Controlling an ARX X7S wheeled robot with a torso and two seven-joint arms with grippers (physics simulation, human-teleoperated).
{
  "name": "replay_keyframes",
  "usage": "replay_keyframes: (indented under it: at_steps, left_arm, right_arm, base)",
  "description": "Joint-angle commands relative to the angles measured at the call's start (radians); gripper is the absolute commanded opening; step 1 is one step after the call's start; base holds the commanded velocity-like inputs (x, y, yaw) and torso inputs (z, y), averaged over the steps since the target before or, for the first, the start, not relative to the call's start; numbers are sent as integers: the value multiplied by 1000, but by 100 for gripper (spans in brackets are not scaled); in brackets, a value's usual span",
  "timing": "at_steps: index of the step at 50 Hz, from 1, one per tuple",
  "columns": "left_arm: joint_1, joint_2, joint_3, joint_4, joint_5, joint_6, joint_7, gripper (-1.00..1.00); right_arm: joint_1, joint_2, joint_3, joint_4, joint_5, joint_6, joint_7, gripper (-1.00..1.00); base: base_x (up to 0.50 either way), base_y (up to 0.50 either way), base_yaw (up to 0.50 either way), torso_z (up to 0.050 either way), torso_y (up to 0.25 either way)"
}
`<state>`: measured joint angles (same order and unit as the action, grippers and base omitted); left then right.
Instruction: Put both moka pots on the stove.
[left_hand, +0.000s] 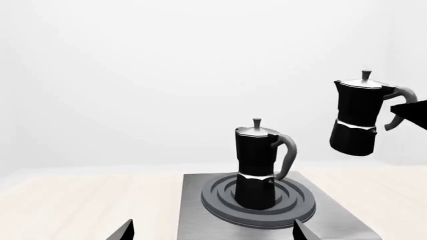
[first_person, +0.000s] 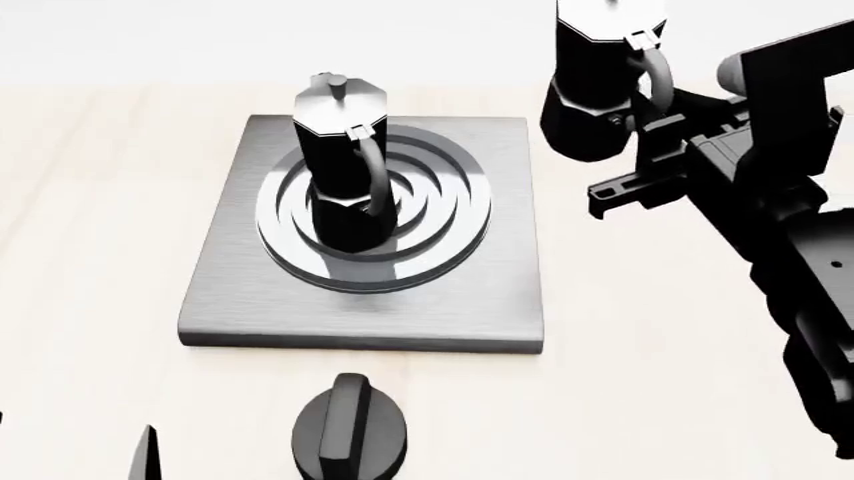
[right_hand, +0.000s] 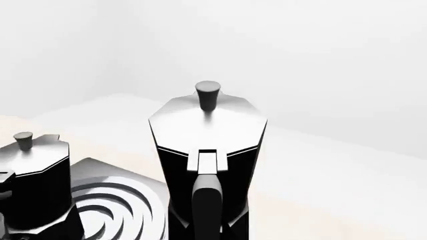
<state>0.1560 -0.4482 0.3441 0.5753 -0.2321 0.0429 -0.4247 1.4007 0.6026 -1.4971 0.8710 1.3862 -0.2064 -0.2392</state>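
Both pots, one (first_person: 342, 160) on the stove (first_person: 227, 290) and one (first_person: 601, 80) raised off the worktop (first_person: 80, 200), are glossy black and faceted, with silvery lids, a thin bright band at the waist and dull grey handles. The stove is brushed grey metal bearing dark grey concentric rings, and the knob (first_person: 350, 430) near the worktop's front edge is plain black. The worktop is pale cream with faint wood grain; the right hand (first_person: 641, 125) is matt black.
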Motion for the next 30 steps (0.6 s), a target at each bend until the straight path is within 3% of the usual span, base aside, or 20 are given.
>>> replay_keyframes:
  at_steps: [1, 11, 30]
  left_arm:
    - [-2, -2, 1, -6, -5, 2, -1, 100]
    - [-1, -9, -15, 2, -23, 0, -9, 100]
    - [0, -12, -12, 2, -27, 4, -11, 100]
  right_arm:
    - [38, -121, 60, 135, -8, 6, -74, -100]
    - [42, -317, 70, 430, -10, -12, -214, -100]
    - [-15, -366, 152, 437, -107, -40, -184, -100]
  base:
    - [0, 0, 0, 0, 0]
    - [0, 0, 0, 0, 2]
    - [0, 0, 0, 0, 1]
